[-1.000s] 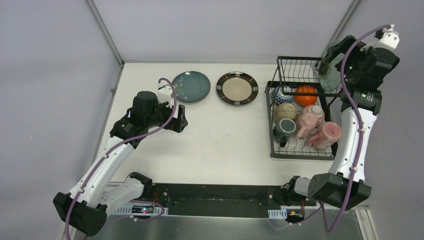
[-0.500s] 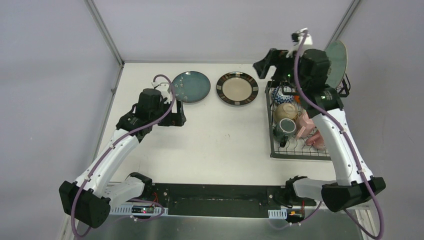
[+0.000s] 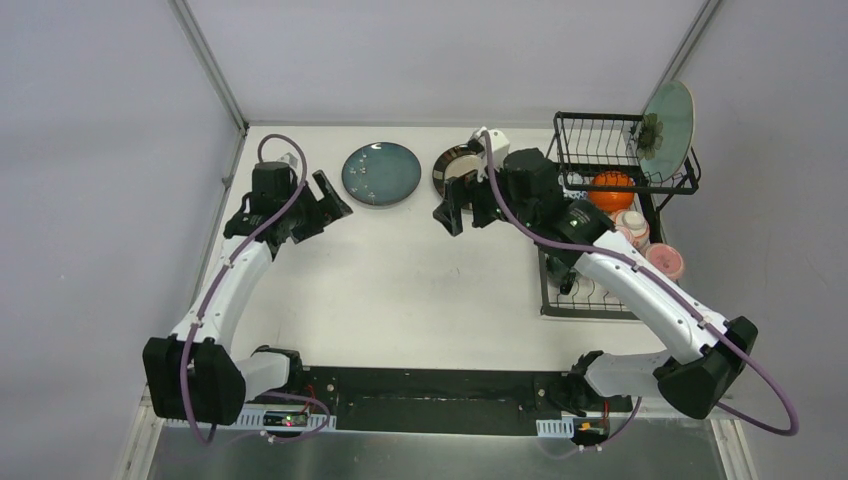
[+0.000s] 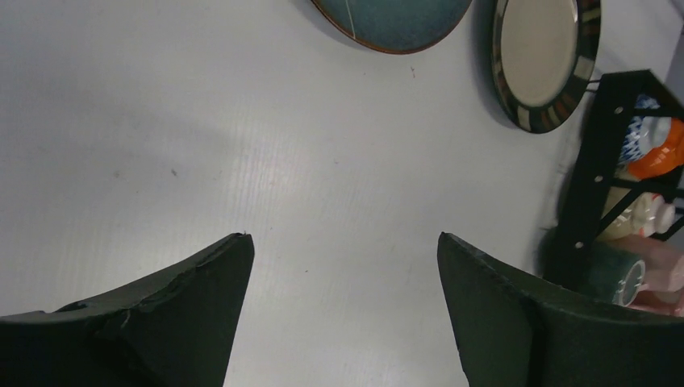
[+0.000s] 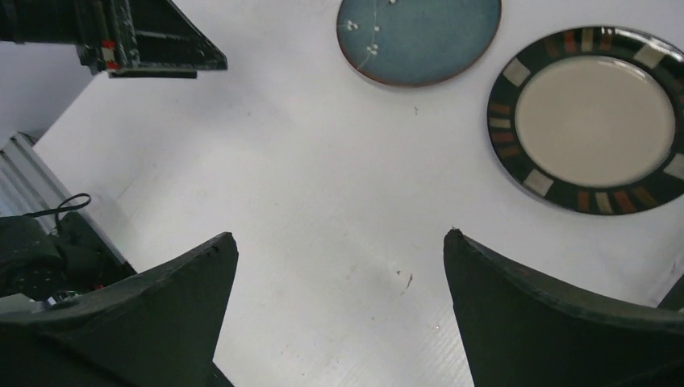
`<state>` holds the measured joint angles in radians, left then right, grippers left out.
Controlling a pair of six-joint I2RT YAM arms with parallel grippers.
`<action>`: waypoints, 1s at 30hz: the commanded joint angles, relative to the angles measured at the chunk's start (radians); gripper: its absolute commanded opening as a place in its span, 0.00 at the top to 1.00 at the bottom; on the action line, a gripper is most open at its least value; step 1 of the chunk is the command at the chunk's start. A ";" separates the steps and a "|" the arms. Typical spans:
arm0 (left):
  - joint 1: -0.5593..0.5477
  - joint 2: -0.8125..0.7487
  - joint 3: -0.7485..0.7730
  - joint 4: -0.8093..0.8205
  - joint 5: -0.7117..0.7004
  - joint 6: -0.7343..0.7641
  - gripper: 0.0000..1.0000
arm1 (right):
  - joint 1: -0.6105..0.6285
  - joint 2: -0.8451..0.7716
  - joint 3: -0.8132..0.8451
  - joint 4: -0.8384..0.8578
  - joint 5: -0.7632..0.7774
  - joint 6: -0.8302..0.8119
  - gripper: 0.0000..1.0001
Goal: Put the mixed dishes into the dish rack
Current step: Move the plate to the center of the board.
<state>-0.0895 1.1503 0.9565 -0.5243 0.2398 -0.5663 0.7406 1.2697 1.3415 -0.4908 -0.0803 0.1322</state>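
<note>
The dark teal speckled plate (image 3: 381, 173) (image 4: 395, 20) (image 5: 419, 36) lies flat at the back of the table. The dark-rimmed beige plate (image 3: 455, 165) (image 4: 544, 56) (image 5: 593, 117) lies flat to its right, partly hidden by my right arm in the top view. My left gripper (image 3: 322, 208) (image 4: 343, 238) is open and empty, just left of the teal plate. My right gripper (image 3: 458, 212) (image 5: 339, 235) is open and empty over bare table just in front of the beige plate. The mint green plate (image 3: 668, 120) stands on edge in the raised tier of the dish rack (image 3: 548, 240).
The rack's lower tray holds an orange bowl (image 3: 612, 188) and pink cups (image 3: 662, 260), with other dishes hidden under my right arm. A grey wall and metal posts border the table's back and left. My left gripper's fingers (image 5: 153, 40) show in the right wrist view.
My right arm has swung left from the rack down to the beige plate, leaving the mint plate standing in the upper tier. My left gripper has shifted back and left beside the teal plate.
</note>
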 commanded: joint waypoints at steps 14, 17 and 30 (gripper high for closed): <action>0.025 0.414 -0.027 0.621 -0.065 -0.368 0.39 | 0.019 -0.064 -0.073 -0.033 0.155 0.078 0.00; 0.025 0.464 -0.011 0.658 -0.098 -0.365 0.40 | 0.018 -0.072 -0.079 -0.012 0.133 0.079 0.00; 0.029 0.656 0.059 0.793 -0.095 -0.359 0.49 | 0.018 -0.076 -0.082 -0.029 0.096 0.074 0.00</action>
<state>-0.0700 1.7702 0.9783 0.1837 0.1467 -0.9306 0.7525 1.2304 1.2617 -0.5510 0.0368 0.2008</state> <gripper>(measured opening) 0.521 0.996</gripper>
